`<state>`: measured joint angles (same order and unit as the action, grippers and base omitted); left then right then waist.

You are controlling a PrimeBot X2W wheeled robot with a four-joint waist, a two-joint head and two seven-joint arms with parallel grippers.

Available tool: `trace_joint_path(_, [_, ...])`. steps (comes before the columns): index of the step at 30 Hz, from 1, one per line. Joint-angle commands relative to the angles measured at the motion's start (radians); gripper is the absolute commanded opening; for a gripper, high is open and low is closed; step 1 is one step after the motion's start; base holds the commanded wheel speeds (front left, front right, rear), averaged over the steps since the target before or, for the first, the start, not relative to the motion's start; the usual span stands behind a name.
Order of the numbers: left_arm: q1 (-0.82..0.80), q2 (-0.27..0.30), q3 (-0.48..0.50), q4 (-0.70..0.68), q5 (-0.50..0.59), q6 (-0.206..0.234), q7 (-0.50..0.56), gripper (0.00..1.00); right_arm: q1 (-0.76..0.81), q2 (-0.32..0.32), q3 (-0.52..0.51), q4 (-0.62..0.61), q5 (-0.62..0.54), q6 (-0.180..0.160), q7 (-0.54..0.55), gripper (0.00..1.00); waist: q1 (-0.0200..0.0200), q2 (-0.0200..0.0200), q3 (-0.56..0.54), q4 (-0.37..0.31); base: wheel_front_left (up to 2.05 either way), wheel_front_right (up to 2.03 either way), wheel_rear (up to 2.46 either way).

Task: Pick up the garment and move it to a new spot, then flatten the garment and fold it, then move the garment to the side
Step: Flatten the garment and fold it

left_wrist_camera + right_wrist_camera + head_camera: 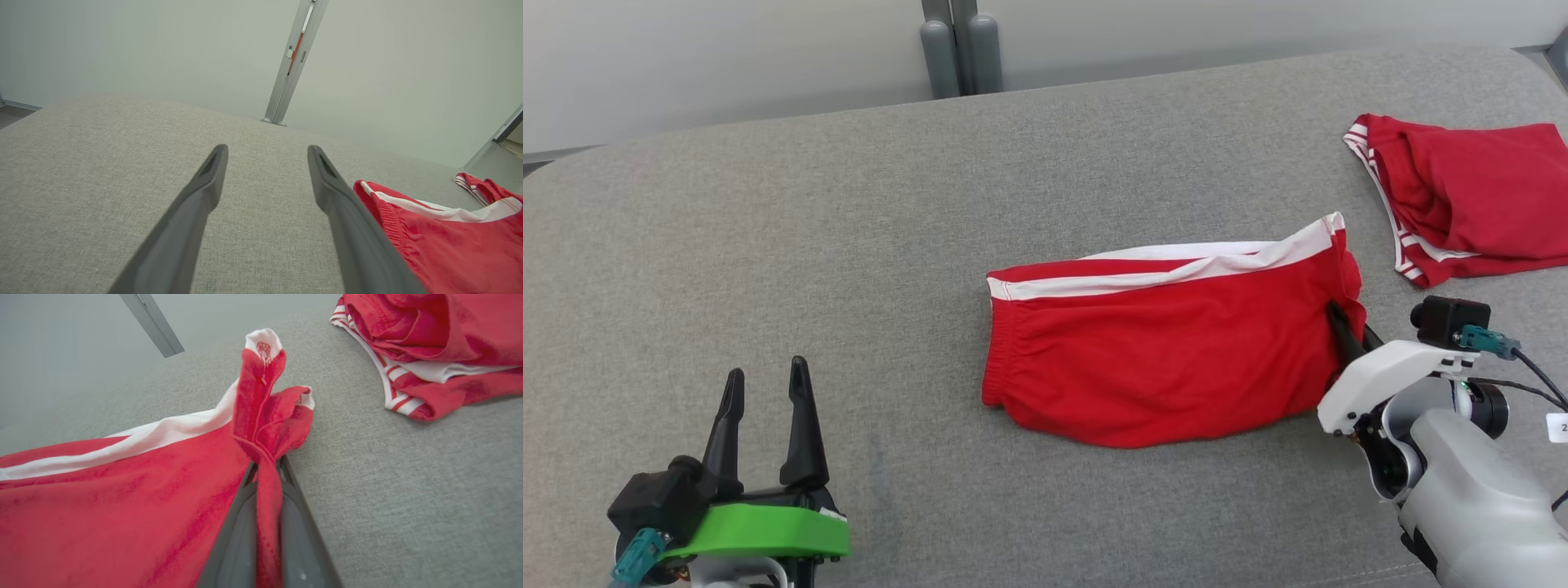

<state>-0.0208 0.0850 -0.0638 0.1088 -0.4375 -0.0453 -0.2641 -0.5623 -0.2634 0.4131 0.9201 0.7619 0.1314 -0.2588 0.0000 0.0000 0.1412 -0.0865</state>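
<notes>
While the right pincer is pressed together on the right-hand edge of the red shorts, the head view shows them lying right of the middle of the grey fabric-covered counter. Two garments lie there: the shorts, and a second red garment with white trim near the far right corner, apart from them. The whole left half is bare up to the rounded far edge. The left pincer hovers spread at the near left, holding nothing.

From the left wrist, its two fingers stand wide over bare fabric, with the waistband end of the shorts to their right.

From the right wrist, the two fingers pinch a bunched fold of the shorts; open fabric separates this from the other garment.
</notes>
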Motion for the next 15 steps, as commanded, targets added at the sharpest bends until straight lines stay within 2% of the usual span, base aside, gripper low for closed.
trace_joint_path(1, [0.007, 0.003, 0.0, 0.006, 0.005, -0.008, 0.0, 1.0, -0.01, 0.006, 0.001, -0.017, -0.013, -0.001, -0.007, 0.0, 0.0, 0.0, -0.01, 0.009, 0.0, 0.0, 0.0])
trace_joint_path(8, [0.022, -0.002, -0.002, 0.013, 0.004, -0.008, 0.0, 1.0, -0.036, 0.035, 0.046, -0.107, -0.052, -0.001, -0.003, 0.0, 0.0, 0.0, -0.038, 0.049, 0.0, 0.0, 0.0])
trace_joint_path(15, [0.03, -0.006, -0.006, 0.01, 0.001, -0.007, 0.0, 1.0, -0.043, 0.105, 0.13, -0.219, -0.09, -0.001, 0.048, 0.0, 0.0, 0.0, -0.054, 0.101, 0.0, 0.0, 0.0])
